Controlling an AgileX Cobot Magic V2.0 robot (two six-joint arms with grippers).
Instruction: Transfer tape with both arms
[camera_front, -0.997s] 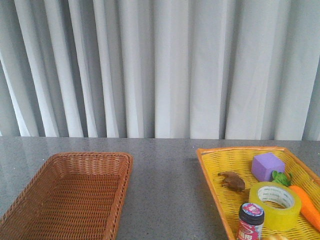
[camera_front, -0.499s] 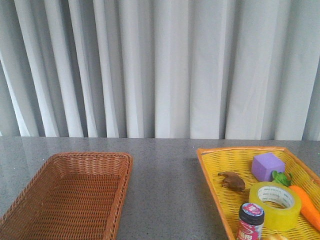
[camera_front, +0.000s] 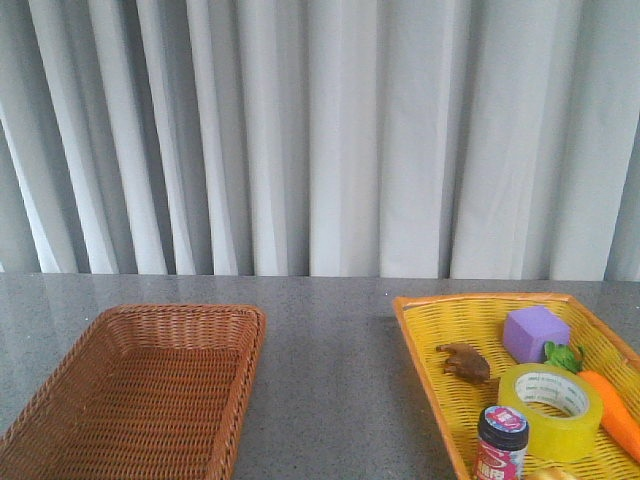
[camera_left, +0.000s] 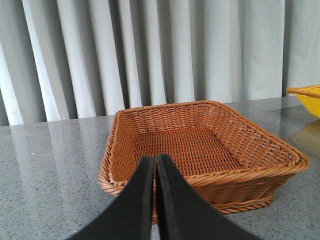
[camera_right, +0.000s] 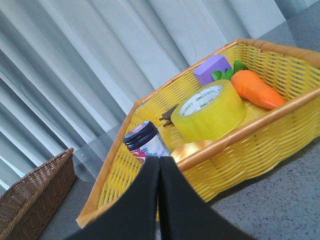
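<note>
The yellow-green tape (camera_front: 553, 408) (camera_right: 210, 111) lies flat in the yellow basket (camera_front: 440, 360) (camera_right: 260, 135) at the right, beside a small dark jar with a pink label (camera_front: 501, 441) (camera_right: 145, 144). My right gripper (camera_right: 159, 161) is shut and empty, just outside the near rim of the yellow basket, in front of the jar. My left gripper (camera_left: 154, 159) is shut and empty, in front of the brown wicker basket (camera_front: 150, 390) (camera_left: 200, 150). Neither arm shows in the front view.
The yellow basket also holds a purple block (camera_front: 535, 333) (camera_right: 212, 69), a toy carrot (camera_front: 617, 414) (camera_right: 256, 89) and a small brown object (camera_front: 464, 362). Nothing lies in the brown basket. Grey tabletop (camera_front: 330, 380) runs between the baskets; white curtains hang behind.
</note>
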